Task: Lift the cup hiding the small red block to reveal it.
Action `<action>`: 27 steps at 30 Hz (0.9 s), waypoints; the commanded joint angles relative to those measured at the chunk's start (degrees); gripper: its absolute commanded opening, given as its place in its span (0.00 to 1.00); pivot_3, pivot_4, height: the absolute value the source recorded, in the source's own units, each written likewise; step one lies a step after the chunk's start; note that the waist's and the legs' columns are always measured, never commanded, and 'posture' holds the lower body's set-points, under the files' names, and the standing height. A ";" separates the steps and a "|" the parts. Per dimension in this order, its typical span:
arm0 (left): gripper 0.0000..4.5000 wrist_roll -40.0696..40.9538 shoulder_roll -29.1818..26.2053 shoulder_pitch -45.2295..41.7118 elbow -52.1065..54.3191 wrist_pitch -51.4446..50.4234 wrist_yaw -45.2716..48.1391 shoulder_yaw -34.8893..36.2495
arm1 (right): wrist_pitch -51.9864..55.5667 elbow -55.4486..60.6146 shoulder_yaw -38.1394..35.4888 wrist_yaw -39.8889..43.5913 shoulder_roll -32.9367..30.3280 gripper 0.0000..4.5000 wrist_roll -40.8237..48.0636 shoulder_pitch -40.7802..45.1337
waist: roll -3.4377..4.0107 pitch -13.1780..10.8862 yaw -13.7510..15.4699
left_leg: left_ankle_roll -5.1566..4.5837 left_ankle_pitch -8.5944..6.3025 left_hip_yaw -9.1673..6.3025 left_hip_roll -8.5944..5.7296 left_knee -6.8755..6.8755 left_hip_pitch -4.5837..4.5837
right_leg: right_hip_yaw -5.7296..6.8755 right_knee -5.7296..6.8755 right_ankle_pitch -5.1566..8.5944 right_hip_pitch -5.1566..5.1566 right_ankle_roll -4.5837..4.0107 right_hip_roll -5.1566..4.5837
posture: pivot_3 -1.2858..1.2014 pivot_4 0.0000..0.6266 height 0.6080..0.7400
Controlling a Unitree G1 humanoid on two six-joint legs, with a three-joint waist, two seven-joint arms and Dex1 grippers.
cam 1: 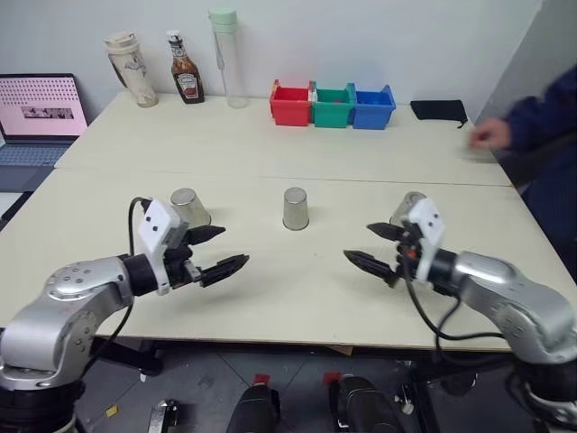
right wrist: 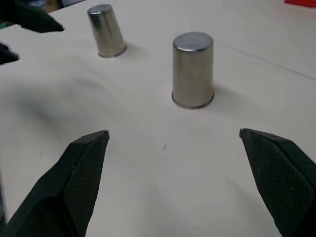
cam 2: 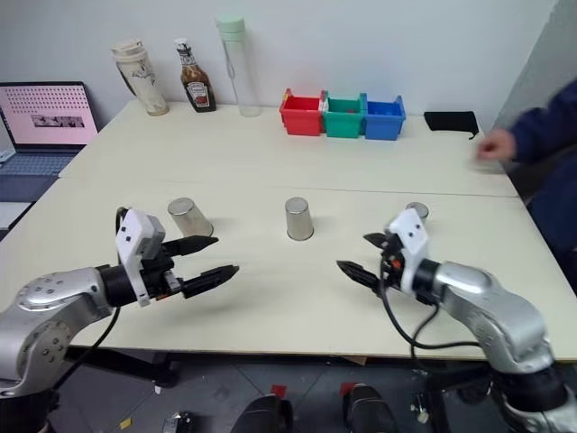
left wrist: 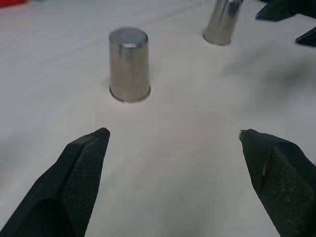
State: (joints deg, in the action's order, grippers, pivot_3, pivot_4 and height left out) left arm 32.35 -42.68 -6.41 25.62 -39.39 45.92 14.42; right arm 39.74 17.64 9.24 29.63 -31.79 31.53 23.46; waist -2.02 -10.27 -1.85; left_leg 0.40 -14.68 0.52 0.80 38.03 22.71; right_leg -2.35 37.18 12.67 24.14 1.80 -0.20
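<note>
Head view, both end effectors (cam 1: 216,252) (cam 1: 377,247) level, converging

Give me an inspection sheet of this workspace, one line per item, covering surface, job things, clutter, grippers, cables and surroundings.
Surface: pale table, a seam running across it beyond the cups.
Job's things: three steel cups upside down in a row, left cup, middle cup, right cup partly behind the right arm; red block nothing seen.
Clutter: tumbler, sauce bottle, tall clear bottle, red, green and blue bins, black pouch at the far edge.
Grippers: left gripper and right gripper open, empty, over the table, facing inward.
Cables: black cable on the left wrist, black cable on the right arm.
Surroundings: laptop on the left, a person's hand on the right.
</note>
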 commanded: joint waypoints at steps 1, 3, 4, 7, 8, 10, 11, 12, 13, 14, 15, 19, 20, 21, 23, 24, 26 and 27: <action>0.99 -4.29 2.86 0.58 0.01 6.03 -3.42 -2.19 | -5.59 -12.68 2.11 0.35 7.43 1.00 -4.99 7.79 | 0.00 0.01 0.04 | 0.00 0.00 -0.03 0.01 -0.01 0.01 | 0.00 0.00 0.00 -0.01 0.00 0.01 | 0.52 0.24 1.00; 0.99 -6.43 4.81 0.73 -1.08 8.23 -5.27 -3.62 | -10.40 -22.15 4.14 1.36 10.85 1.00 -9.37 11.39 | 0.00 0.01 0.03 | 0.00 0.00 0.01 0.00 -0.02 0.03 | 0.01 -0.01 -0.03 0.02 -0.01 0.02 | 0.52 0.24 1.00; 0.99 -6.75 5.86 0.76 -1.46 8.54 -6.33 -3.66 | -12.82 -26.59 4.50 1.69 12.65 1.00 -10.94 13.09 | 0.00 0.01 0.04 | 0.00 0.00 0.01 0.00 -0.02 0.03 | 0.01 -0.03 -0.08 0.01 -0.07 0.02 | 0.52 0.24 1.00; 0.99 -7.02 8.18 1.69 -1.03 8.66 -8.93 -3.53 | -19.07 -36.14 4.20 2.81 17.10 1.00 -13.36 16.84 | -0.01 0.01 0.18 | 0.00 -0.01 -0.03 -0.03 -0.02 0.08 | 0.01 -0.07 -0.23 0.03 -0.30 -0.02 | 0.52 0.24 1.00; 0.99 -7.35 8.36 2.09 -0.72 8.92 -9.05 -3.80 | -20.70 -38.43 4.07 3.27 17.98 1.00 -14.27 17.68 | -0.02 0.02 0.19 | 0.00 -0.01 -0.03 -0.04 -0.02 0.13 | 0.04 -0.07 -0.24 0.05 -0.31 -0.03 | 0.52 0.24 1.00; 0.99 -7.51 9.06 2.82 -0.03 8.68 -9.79 -4.26 | -23.89 -44.51 3.53 2.87 20.04 1.00 -16.28 20.18 | -0.01 0.01 0.14 | 0.00 -0.01 -0.05 -0.05 -0.03 0.15 | 0.03 -0.07 -0.25 0.06 -0.32 -0.05 | 0.52 0.24 1.00; 0.99 -7.32 9.41 3.05 0.34 8.02 -10.27 -4.57 | -25.61 -48.24 3.35 2.41 21.07 1.00 -17.37 21.86 | -0.01 0.01 0.07 | 0.00 -0.01 -0.04 -0.06 -0.04 0.14 | 0.03 -0.06 -0.25 0.06 -0.32 -0.07 | 0.52 0.24 1.00; 0.99 -7.17 9.69 3.19 0.56 7.55 -10.68 -4.80 | -27.15 -51.42 3.24 2.48 21.92 1.00 -18.22 23.33 | 0.00 0.01 0.02 | 0.00 -0.01 -0.03 -0.06 -0.04 0.13 | 0.03 -0.05 -0.25 0.06 -0.32 -0.08 | 0.52 0.24 1.00; 0.99 -7.13 9.87 3.19 0.67 7.30 -10.96 -5.01 | -28.57 -53.97 3.01 2.73 22.61 1.00 -18.86 24.55 | 0.00 0.01 0.00 | 0.00 -0.01 -0.02 -0.06 -0.03 0.11 | 0.04 -0.05 -0.26 0.06 -0.31 -0.08 | 0.52 0.24 1.00; 0.99 -7.10 9.93 3.18 0.73 7.19 -11.17 -5.14 | -29.69 -55.85 2.73 3.05 23.09 1.00 -19.34 25.40 | -0.01 0.01 0.05 | 0.00 -0.01 -0.02 -0.06 -0.03 0.11 | 0.04 -0.04 -0.27 0.06 -0.33 -0.08 | 0.52 0.24 1.00; 0.99 -6.99 10.17 2.99 0.72 7.02 -11.55 -5.21 | -30.60 -57.75 2.33 3.42 23.67 1.00 -19.60 26.38 | -0.01 0.01 0.06 | 0.00 0.00 -0.06 -0.06 -0.02 0.10 | 0.04 -0.02 -0.28 0.04 -0.34 -0.08 | 0.52 0.24 1.00; 0.99 -7.15 10.90 1.78 -0.20 7.18 -12.49 -5.54 | -34.04 -65.24 1.51 5.03 26.15 1.00 -21.01 29.79 | 0.00 0.01 -0.03 | 0.00 0.00 -0.07 -0.03 -0.02 0.06 | 0.05 0.03 -0.28 0.04 -0.36 -0.06 | 0.52 0.24 1.00; 0.99 -7.10 10.90 1.44 -0.39 7.16 -12.44 -5.73 | -34.63 -66.90 1.27 5.61 26.88 1.00 -21.11 30.57 | 0.00 0.01 -0.04 | 0.00 0.00 -0.07 -0.02 -0.02 0.06 | 0.04 0.03 -0.29 0.04 -0.37 -0.06 | 0.52 0.24 1.00; 0.99 -7.09 10.85 1.18 -0.48 7.11 -12.29 -5.98 | -35.29 -68.37 0.92 5.97 27.52 1.00 -21.28 31.27 | 0.01 0.01 -0.04 | 0.00 0.00 -0.08 -0.01 -0.03 0.06 | 0.05 0.03 -0.29 0.04 -0.38 -0.05 | 0.52 0.24 1.00; 0.99 -7.09 10.93 0.97 -0.46 6.95 -12.32 -6.42 | -36.77 -71.04 0.21 5.80 28.48 1.00 -22.05 32.58 | 0.01 0.01 -0.07 | 0.00 0.00 -0.07 -0.01 -0.03 0.06 | 0.05 0.03 -0.29 0.05 -0.38 -0.04 | 0.52 0.24 1.00; 0.99 -6.94 10.78 1.25 -0.12 6.81 -11.88 -6.92 | -37.65 -72.37 -0.13 5.40 28.97 1.00 -22.45 33.34 | 0.02 0.00 -0.09 | 0.01 0.00 -0.07 -0.01 -0.03 0.06 | 0.05 0.04 -0.29 0.05 -0.39 -0.04 | 0.52 0.24 1.00; 0.99 -6.58 10.70 1.56 0.24 6.45 -11.56 -7.33 | -39.35 -74.42 -0.95 4.77 29.88 1.00 -22.76 34.66 | 0.02 0.00 -0.10 | 0.01 0.00 -0.06 -0.02 -0.04 0.07 | 0.05 0.04 -0.30 0.06 -0.39 -0.05 | 0.52 0.24 1.00; 0.99 -6.52 10.64 1.61 0.27 6.39 -11.47 -7.39 | -40.14 -75.27 -1.27 4.64 30.20 1.00 -23.01 35.19 | 0.02 0.00 -0.08 | 0.01 0.00 -0.06 -0.03 -0.04 0.07 | 0.05 0.04 -0.30 0.06 -0.39 -0.05 | 0.52 0.24 1.00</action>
State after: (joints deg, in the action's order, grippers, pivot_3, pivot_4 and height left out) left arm 25.32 -31.73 -4.82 24.12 -33.11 34.26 7.07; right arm 2.55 -56.81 9.84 34.67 -2.30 8.98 56.26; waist -2.00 -10.27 -1.94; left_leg 0.40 -14.68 0.46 0.76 37.99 22.79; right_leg -2.29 37.21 12.37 24.20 1.41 -0.26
